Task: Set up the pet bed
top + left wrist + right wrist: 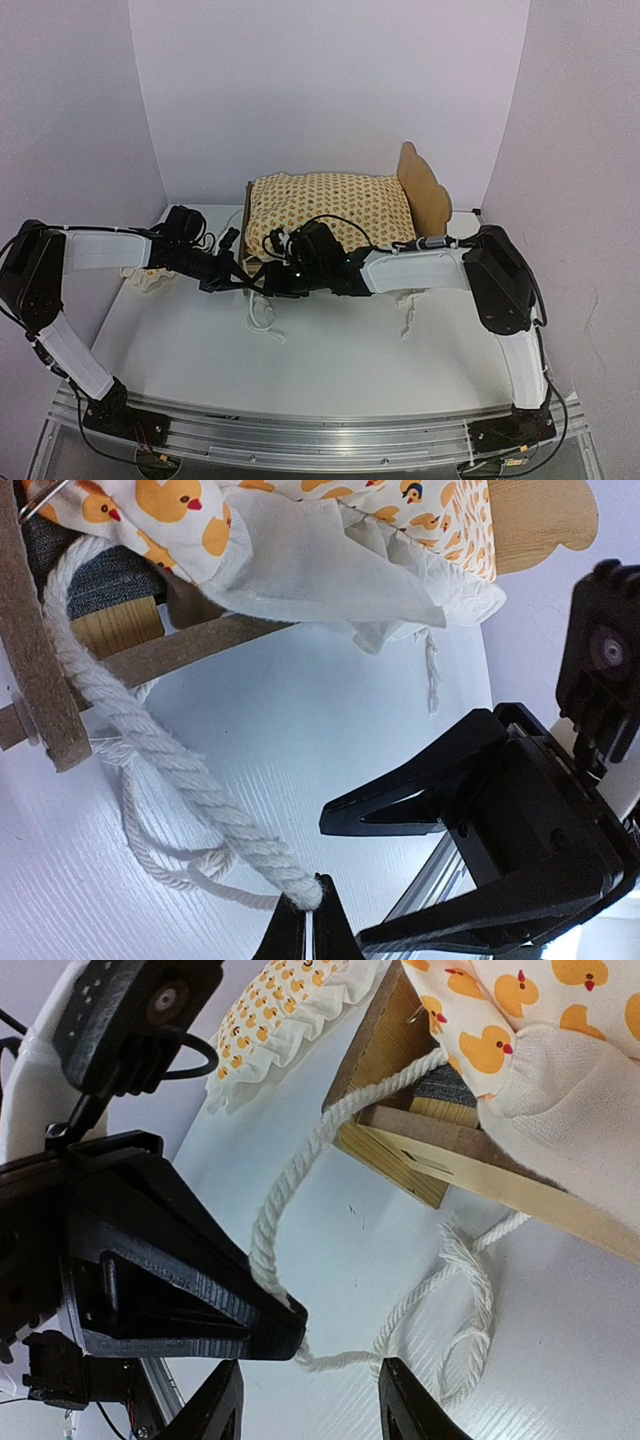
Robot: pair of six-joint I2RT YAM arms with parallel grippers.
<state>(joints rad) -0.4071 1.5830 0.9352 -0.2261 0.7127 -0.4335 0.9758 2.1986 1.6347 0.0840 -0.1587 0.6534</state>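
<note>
Your left gripper (306,922) is clenched on the white rope (150,740), drawing it off the frame corner, probably for tying. Your right gripper (312,1400) stands released beside the loose end. Beyond, the pet bed (425,200) sits far-centre on the surface (330,350), with the cushion (330,205) laid in.

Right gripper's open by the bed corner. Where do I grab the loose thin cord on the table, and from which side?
Probably the straight stretch of the thin cord beside the left gripper, which pinches the thick rope. It hangs in the air, crosswise between the open fingers of the right gripper, so reach straight forward. Avoid the loop by the pet bed: strands cross there.
</note>
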